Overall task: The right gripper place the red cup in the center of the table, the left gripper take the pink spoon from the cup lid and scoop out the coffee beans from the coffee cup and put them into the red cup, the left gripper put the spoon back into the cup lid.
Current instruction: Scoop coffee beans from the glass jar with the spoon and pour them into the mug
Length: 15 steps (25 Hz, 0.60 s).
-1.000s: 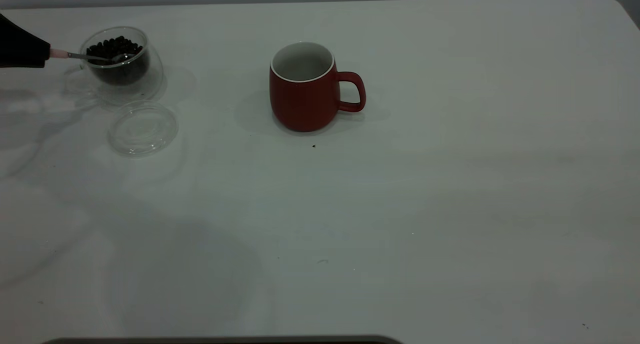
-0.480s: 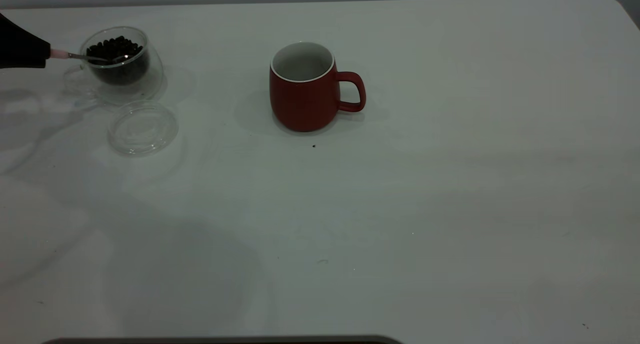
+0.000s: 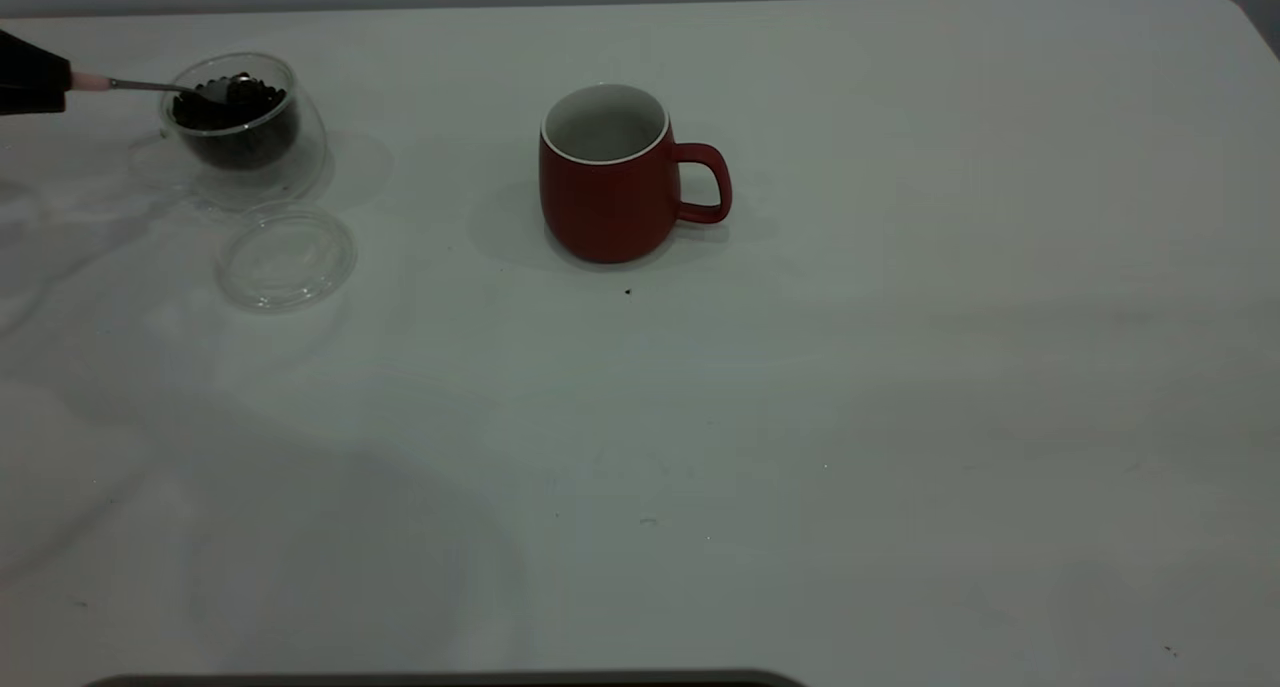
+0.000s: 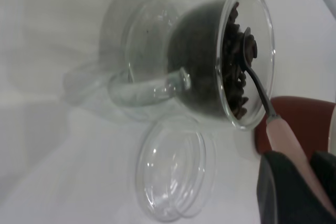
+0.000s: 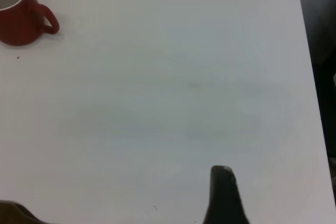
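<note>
My left gripper is at the table's far left edge, shut on the pink handle of the pink spoon. The spoon's metal bowl is at rim height over the coffee cup and holds a few coffee beans. In the left wrist view the gripper clamps the handle, and the bowl sits above the beans in the glass cup. The empty cup lid lies in front of the cup. The red cup stands upright mid-table, handle to the right. My right gripper is open and empty, far from the red cup.
The white table stretches bare to the right and front of the red cup. A tiny dark speck lies just in front of the red cup. The table's right edge shows in the right wrist view.
The left gripper has risen and drawn back to the left. The spoon's bowl has come up out of the bean heap to rim height with beans on it.
</note>
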Available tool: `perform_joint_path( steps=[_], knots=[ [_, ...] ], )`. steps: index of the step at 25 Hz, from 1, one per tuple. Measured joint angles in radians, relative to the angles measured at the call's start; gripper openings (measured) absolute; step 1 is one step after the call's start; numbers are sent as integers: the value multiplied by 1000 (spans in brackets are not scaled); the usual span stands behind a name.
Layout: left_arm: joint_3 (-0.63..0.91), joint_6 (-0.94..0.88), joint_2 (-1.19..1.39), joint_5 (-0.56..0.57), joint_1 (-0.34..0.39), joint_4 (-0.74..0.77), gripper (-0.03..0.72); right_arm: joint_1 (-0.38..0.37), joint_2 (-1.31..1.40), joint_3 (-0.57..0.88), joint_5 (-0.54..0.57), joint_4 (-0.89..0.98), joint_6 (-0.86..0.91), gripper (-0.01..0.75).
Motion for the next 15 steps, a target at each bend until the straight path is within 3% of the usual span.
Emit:
perform_joint_path(
  steps=[15],
  knots=[
    [0, -4, 10, 160, 32, -47, 123, 0, 0, 0, 0, 0, 0, 556]
  ],
)
